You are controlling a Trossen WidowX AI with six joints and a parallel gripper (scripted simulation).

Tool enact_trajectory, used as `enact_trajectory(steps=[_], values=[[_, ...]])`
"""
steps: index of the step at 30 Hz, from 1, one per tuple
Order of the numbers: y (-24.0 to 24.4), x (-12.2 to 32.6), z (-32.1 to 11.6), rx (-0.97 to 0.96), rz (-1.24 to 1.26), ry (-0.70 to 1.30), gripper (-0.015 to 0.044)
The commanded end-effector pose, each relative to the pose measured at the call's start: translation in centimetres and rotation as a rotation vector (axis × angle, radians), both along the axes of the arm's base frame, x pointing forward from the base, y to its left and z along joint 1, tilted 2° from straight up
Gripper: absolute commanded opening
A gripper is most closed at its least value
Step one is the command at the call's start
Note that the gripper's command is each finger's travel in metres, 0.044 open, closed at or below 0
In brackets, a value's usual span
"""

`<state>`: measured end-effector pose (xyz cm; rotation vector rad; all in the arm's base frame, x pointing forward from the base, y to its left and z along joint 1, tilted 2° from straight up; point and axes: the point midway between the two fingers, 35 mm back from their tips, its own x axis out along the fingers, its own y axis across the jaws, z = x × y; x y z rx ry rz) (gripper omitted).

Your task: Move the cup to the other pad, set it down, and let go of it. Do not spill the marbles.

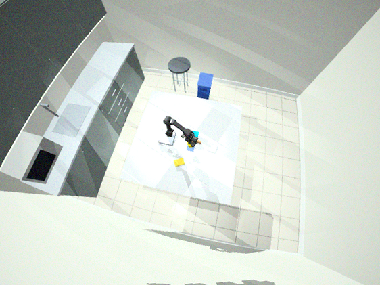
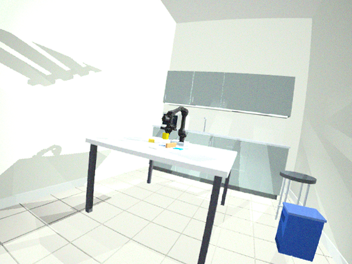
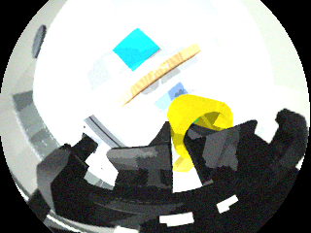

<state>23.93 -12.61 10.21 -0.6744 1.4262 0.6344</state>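
The hand (image 3: 194, 149) is closed on the yellow cup (image 3: 194, 119), holding it lifted off the worktop (image 2: 199, 160) near the middle, above the blue pad (image 3: 136, 49).

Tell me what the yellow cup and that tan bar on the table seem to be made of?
The yellow cup, gripped in the pincer, looks like smooth plastic: one flat bright colour, thin wall, faint sheen. The tan bar looks like pale unfinished wood, going by its light brown tone and faint streaks along its length, though painted plastic is possible.
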Motion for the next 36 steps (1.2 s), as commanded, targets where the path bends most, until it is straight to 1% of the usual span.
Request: enact_trajectory(steps=[1, 36], values=[[0.4, 0.1, 0.0, 0.000, -0.003, 0.000, 0.0000], [6.7, 2.3, 0.3, 0.000, -0.004, -0.004, 0.0000]])
